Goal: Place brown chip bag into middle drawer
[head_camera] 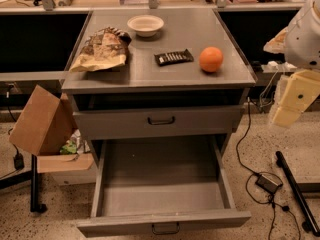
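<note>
The brown chip bag (101,50) lies crumpled on the left side of the grey cabinet top (165,76), its pale tan end toward the front left. The middle drawer (162,222) is pulled far out at the bottom; its inside shows bare grey metal and its small loop handle is at mid-front. My arm comes in at the right edge, white above and pale yellow below. The gripper (292,104) hangs to the right of the cabinet, higher than the cabinet top and far from the bag. It holds nothing that I can see.
A white bowl (145,25), a small black flat wrapper (173,57) and an orange (211,59) also sit on the cabinet top. The upper handled drawer (161,120) is closed. A cardboard box (42,121) stands at the left. Cables and a power brick (269,182) lie on the floor at right.
</note>
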Tool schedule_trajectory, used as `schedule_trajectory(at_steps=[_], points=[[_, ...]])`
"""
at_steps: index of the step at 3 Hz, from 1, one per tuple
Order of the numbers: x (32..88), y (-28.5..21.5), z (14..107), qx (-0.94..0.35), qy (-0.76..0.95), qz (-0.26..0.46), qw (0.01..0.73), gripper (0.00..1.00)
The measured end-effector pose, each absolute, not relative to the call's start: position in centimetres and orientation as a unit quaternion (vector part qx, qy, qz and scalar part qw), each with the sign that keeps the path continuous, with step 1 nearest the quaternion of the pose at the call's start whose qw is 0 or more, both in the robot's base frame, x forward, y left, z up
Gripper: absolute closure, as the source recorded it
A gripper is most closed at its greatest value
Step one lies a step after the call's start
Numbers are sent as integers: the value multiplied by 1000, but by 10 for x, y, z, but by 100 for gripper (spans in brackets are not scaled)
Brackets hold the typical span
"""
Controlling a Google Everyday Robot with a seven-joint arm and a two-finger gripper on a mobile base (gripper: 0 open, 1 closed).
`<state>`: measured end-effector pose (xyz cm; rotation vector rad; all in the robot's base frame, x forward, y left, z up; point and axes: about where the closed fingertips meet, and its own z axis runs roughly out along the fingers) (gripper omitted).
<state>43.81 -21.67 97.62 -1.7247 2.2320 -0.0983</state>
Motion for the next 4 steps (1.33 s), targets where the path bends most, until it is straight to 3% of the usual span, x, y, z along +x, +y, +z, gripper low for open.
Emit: schedule_trajectory(at_steps=[2,4], points=[[458,-206,974,-600,778,-38,182,0],[584,-130,978,-615,730,-11,297,0]])
